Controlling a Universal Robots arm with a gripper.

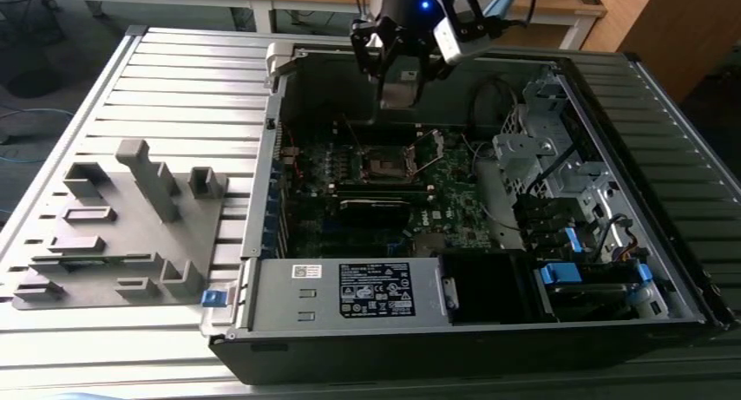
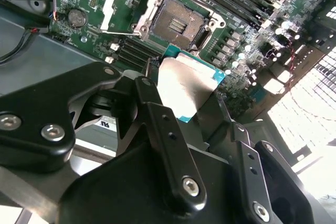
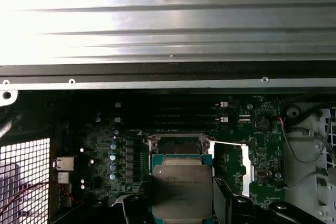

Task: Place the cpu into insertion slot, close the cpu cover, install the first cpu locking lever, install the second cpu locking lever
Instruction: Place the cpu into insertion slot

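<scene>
The cpu (image 2: 186, 85) hangs above the board, just short of the slot (image 2: 178, 22). The jaws are clamped on its edges, likely so its face stays free and level for seating. The cover (image 3: 245, 166) stands flipped open beside the slot, leaving the socket bare inside the case (image 1: 463, 324).
</scene>
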